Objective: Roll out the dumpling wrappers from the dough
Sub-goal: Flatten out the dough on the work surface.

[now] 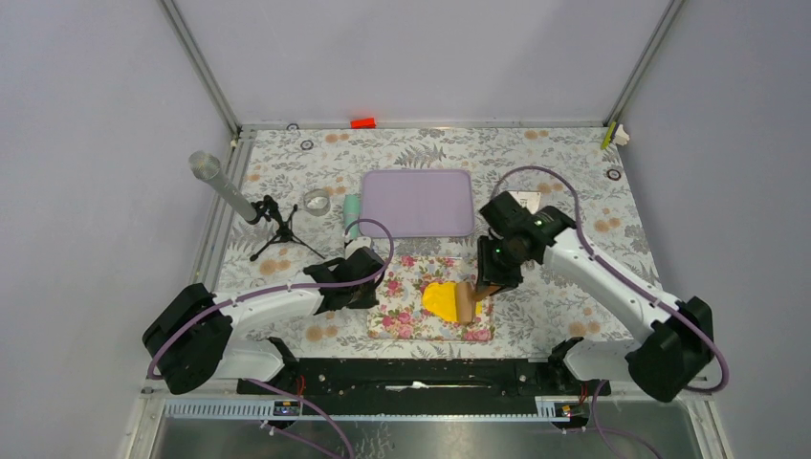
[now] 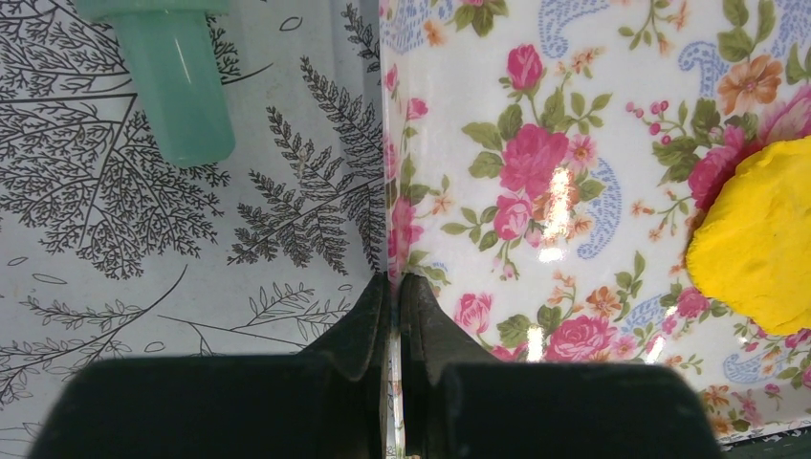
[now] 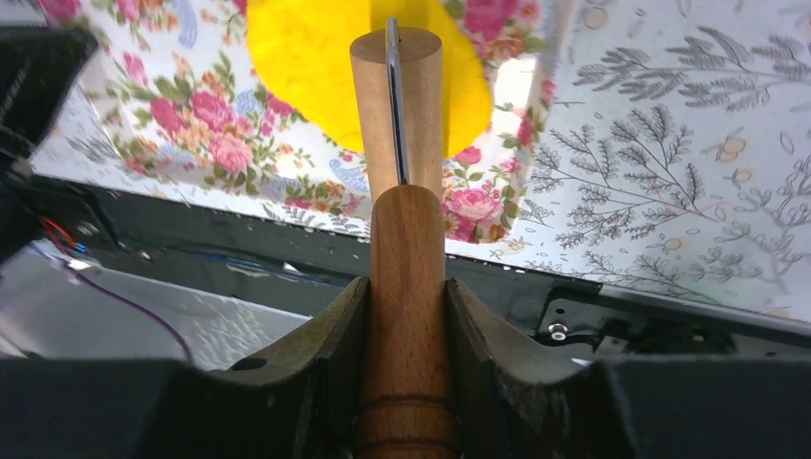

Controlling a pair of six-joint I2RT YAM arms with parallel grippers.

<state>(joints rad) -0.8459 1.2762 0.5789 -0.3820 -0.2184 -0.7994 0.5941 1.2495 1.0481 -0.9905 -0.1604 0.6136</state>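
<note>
Lying on a flowered mat point(image 1: 406, 320) near the front of the counter point(image 1: 574, 172), the dough point(image 1: 440, 298) appears from above as a flat yellow patch, with a wooden rolling pin point(image 1: 467, 304) resting across its right side. The right hand point(image 1: 488, 284) holds the pin's far end, and the left hand point(image 1: 368, 287) sits at the mat's left edge. Behind the mat are a lilac tray point(image 1: 418, 203) and a pale green tube point(image 1: 351, 208). The left wrist view shows the left hand point(image 2: 394, 301) with its fingers pressed together on the mat's edge, pinching it. The dough point(image 2: 756, 239) lies off to the right, apart from the fingers. The right wrist view shows the right hand point(image 3: 406, 296) clamping the pin's handle from both sides, and the roller beyond lies on top of the dough point(image 3: 296, 67).
</note>
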